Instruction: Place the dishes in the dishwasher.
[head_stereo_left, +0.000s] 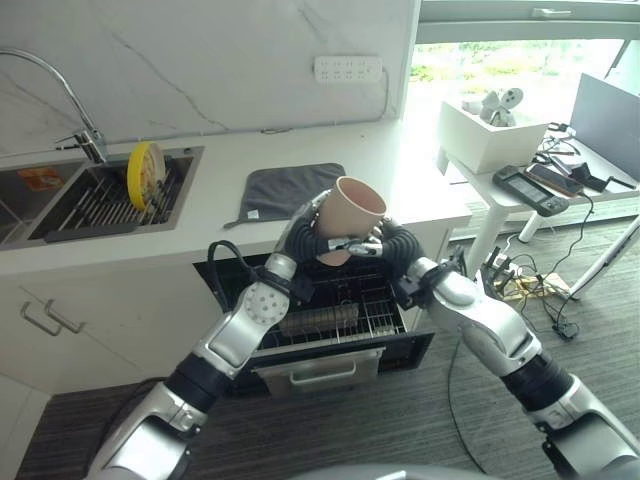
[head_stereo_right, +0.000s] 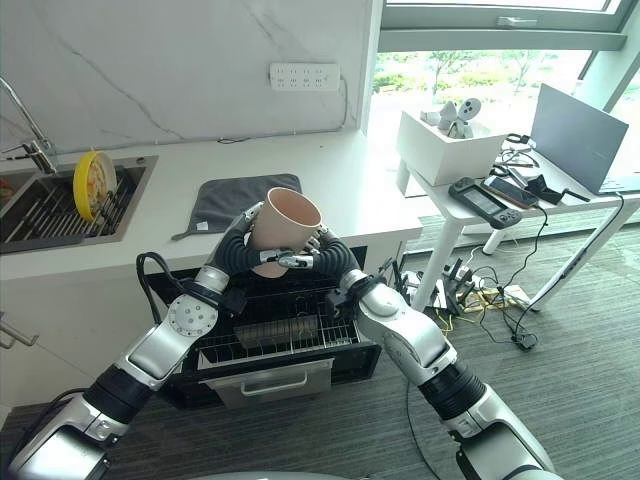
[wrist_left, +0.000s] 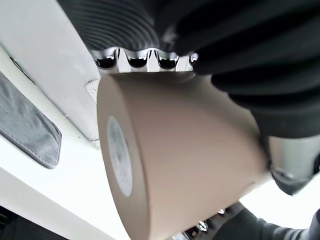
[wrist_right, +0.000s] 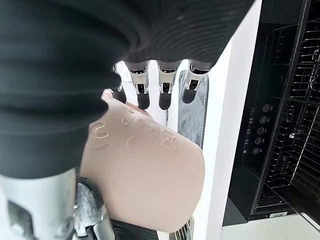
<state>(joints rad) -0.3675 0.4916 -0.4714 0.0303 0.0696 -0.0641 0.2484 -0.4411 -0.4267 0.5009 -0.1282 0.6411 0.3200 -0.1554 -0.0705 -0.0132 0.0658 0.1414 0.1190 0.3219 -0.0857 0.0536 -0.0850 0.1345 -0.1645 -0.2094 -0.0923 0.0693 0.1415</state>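
One pink cup (head_stereo_left: 352, 215), mouth tilted to upper right, is gripped mid-frame by left hand (head_stereo_left: 303, 232), right hand (head_stereo_left: 372, 244) open beside it.

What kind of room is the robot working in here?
Most likely a kitchen, perhaps in an office: a white counter with a sink and tap, an open dishwasher under it, and a desk with a laptop by the window.

A matt, smooth beige plastic-looking cup (head_stereo_left: 352, 214) sits between glossy silver metal fingers (wrist_right: 164, 82) with dark tips, above a black wire-metal dishwasher rack (head_stereo_left: 335, 308), beyond them a soft grey cloth mat (head_stereo_left: 288, 191) on the smooth white bench (head_stereo_left: 230, 215) under a polished veined marble-look wall (head_stereo_left: 200, 60).
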